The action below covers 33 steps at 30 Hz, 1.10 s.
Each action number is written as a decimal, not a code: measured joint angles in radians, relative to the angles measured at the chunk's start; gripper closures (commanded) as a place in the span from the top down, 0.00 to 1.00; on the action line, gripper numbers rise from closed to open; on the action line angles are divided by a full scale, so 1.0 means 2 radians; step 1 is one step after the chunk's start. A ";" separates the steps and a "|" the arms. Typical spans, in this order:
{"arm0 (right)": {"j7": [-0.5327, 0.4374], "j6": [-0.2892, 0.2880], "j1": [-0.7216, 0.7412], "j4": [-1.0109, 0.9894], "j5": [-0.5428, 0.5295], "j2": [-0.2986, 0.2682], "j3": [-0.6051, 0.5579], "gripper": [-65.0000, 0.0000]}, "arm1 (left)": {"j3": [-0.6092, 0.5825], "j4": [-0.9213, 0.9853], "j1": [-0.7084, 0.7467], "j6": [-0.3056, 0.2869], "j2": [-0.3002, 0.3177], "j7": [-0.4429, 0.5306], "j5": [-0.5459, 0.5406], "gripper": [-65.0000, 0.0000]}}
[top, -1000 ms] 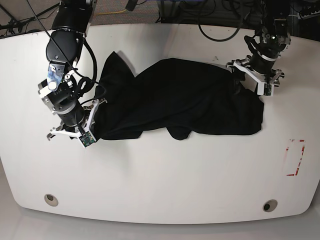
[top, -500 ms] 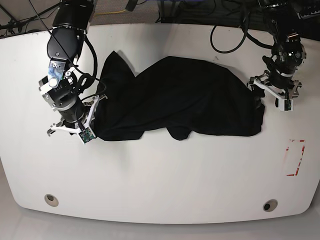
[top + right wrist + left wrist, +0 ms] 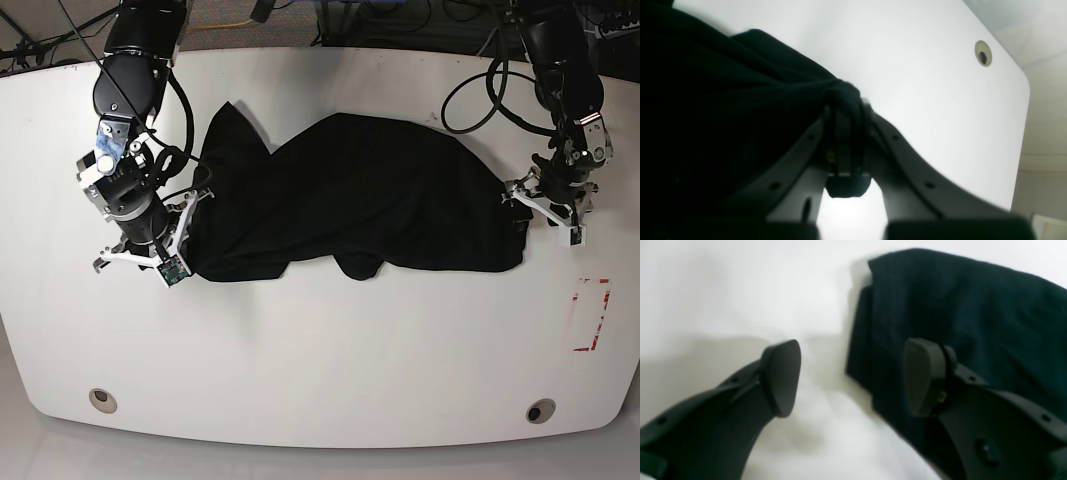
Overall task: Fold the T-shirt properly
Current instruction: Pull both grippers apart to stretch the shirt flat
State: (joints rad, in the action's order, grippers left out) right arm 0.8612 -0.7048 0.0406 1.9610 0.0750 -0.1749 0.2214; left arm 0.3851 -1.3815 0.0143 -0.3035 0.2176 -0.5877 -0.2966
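Black cloth covers the middle of the base view: the T-shirt (image 3: pixel 360 200) lies bunched across the middle of the white worktop (image 3: pixel 320 350), one end peaking toward the upper left, the other ending in a blunt edge at the right. At the left of the frame the right pincer (image 3: pixel 165 250) sits at the shirt's lower left corner. At the right the left pincer (image 3: pixel 545 205) hangs just beside the shirt's right edge. A red outline (image 3: pixel 590 315) marks the worktop at lower right.

From the left wrist, the left pincer (image 3: pixel 850 376) stands wide open and empty, one finger over bare worktop (image 3: pixel 723 290), the other over the shirt's folded edge (image 3: pixel 957 313), which fills the right of the frame.

From the right wrist, the right pincer (image 3: pixel 846 133) is clamped on a gathered wad of the shirt (image 3: pixel 723 116); cloth falls away to the left, bare worktop (image 3: pixel 923 83) to the right.

Judging by this, the shirt is not yet spread flat, and the left arm is lining up on the right edge. The next move calls for closing on that edge so both arms can stretch the cloth.

Against the earlier frames, the left arm has swung from the shirt's upper right corner down the right side; the right pincer has barely moved.
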 measured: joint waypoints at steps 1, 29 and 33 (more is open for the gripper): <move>0.000 0.000 0.000 0.001 0.000 0.000 0.000 0.00 | 0.000 0.009 -0.004 0.000 0.000 0.000 0.001 0.68; 0.007 -0.001 0.015 0.004 0.004 0.000 0.031 0.00 | -0.055 0.013 -0.031 -0.051 -0.001 -0.015 0.002 0.00; 0.001 -0.001 0.044 -0.010 0.001 -0.003 0.030 0.00 | -0.039 -0.052 -0.033 -0.050 0.002 -0.039 0.005 0.00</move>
State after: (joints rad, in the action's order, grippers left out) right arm 0.8635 -0.7074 0.1280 1.9408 0.0769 -0.1802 0.2806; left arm 0.3061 -1.4857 -0.0513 -0.4042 0.2226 -0.6662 -0.2863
